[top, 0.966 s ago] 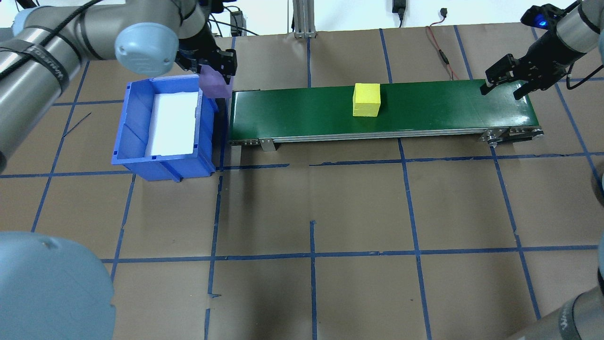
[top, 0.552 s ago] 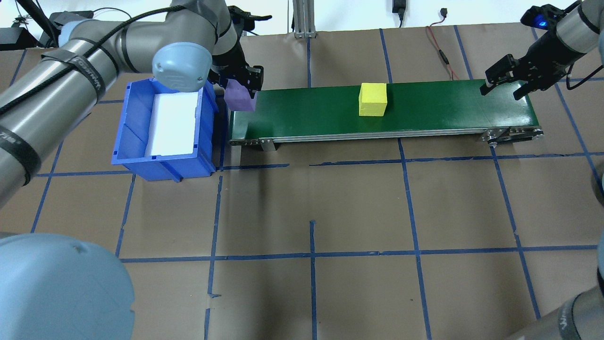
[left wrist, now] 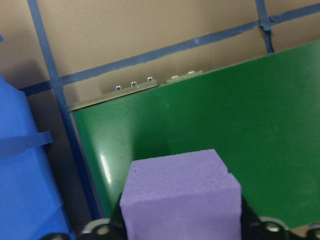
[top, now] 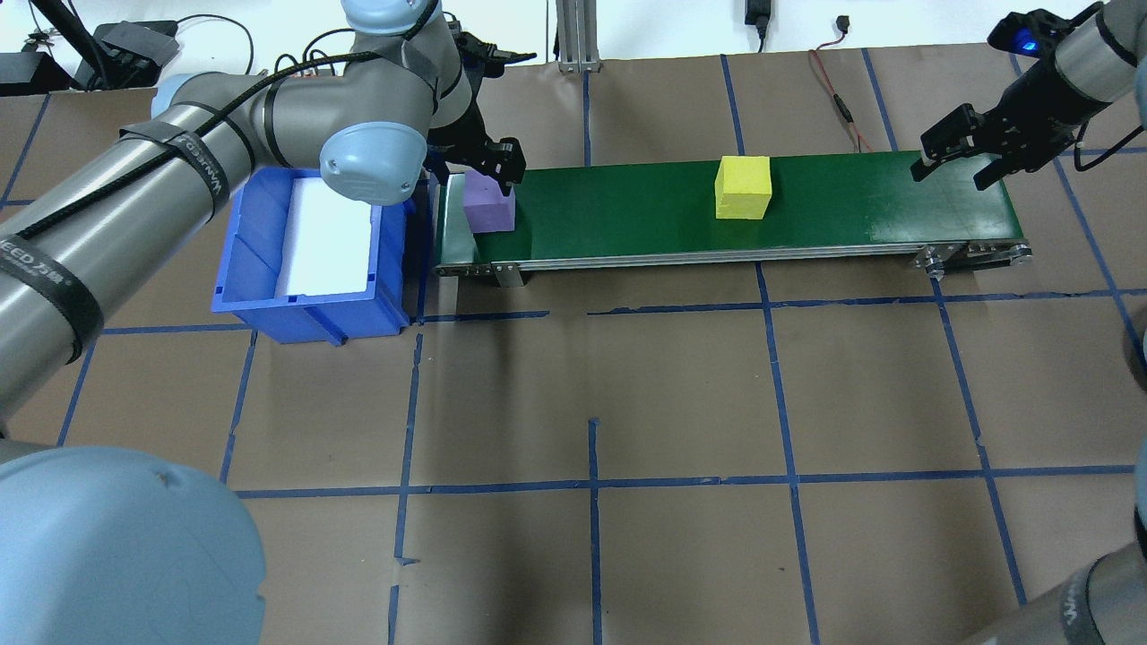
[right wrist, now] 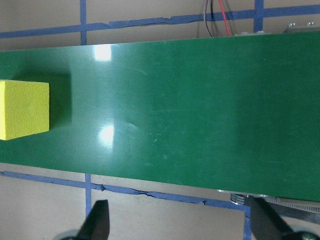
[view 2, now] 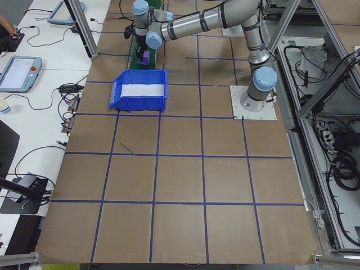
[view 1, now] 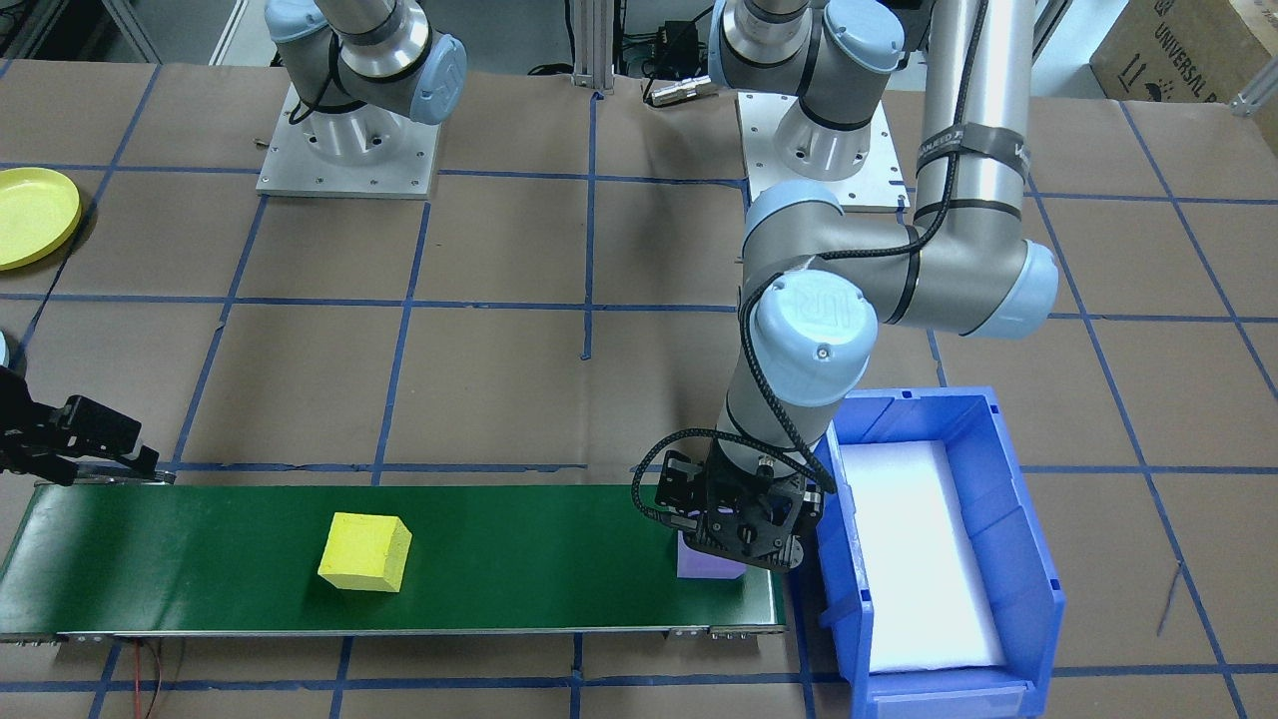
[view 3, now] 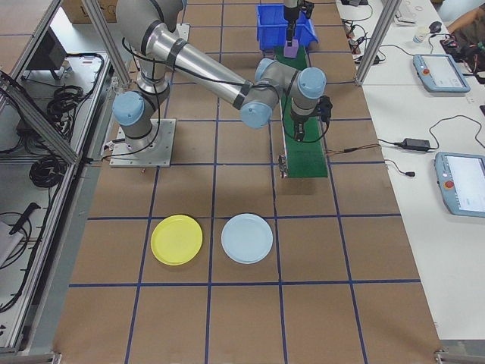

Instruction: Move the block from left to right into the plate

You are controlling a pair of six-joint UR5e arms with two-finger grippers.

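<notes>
A purple block [top: 489, 208] sits at the left end of the green conveyor belt [top: 851, 206], and my left gripper [top: 485, 182] is shut on it from above. The left wrist view shows this purple block [left wrist: 180, 195] held between the fingers just over the belt. A yellow block [top: 743, 187] lies on the belt right of its middle. My right gripper [top: 959, 158] hangs open over the belt's right end with nothing between its fingers. In the exterior right view, a yellow plate [view 3: 176, 240] and a light blue plate [view 3: 247, 238] lie on the table beyond that end.
A blue bin [top: 305, 315] with a white foam liner stands directly left of the conveyor, under my left arm. A red wire [top: 838, 98] trails behind the belt. Blue tape lines grid the brown table.
My left gripper carried the purple block rightward from the bin's edge and lowered it onto the belt's left end. The yellow block travelled right along the belt. The right arm stayed still.
</notes>
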